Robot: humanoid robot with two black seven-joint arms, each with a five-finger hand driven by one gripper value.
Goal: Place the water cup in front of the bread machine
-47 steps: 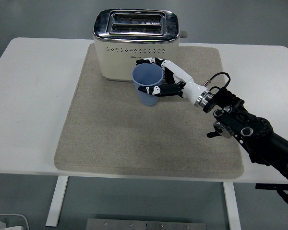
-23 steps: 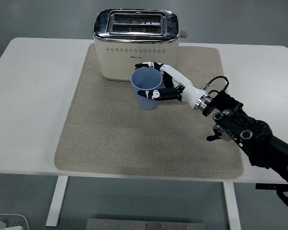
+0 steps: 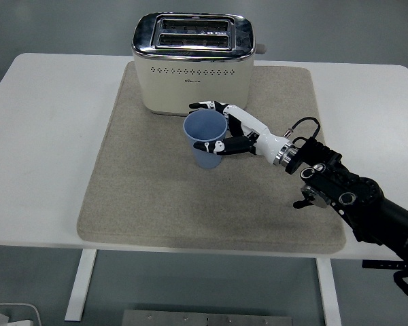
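Note:
A blue water cup (image 3: 206, 138) stands upright on the beige mat (image 3: 136, 197), just in front of the cream bread machine (image 3: 192, 62) at the mat's back. My right hand (image 3: 221, 129) reaches in from the right and is curled around the cup's right side, thumb at the front and fingers behind the rim. The cup's base looks to rest on the mat. The left arm is not in view.
The white table (image 3: 47, 136) extends left and right of the mat. My black right forearm (image 3: 347, 193) lies over the mat's right front part. A white object shows on the floor at the bottom left (image 3: 10, 316).
My right hand has moved the cup a little toward the table's near side and down, away from the bread machine's front face. The grasp has loosened a little.

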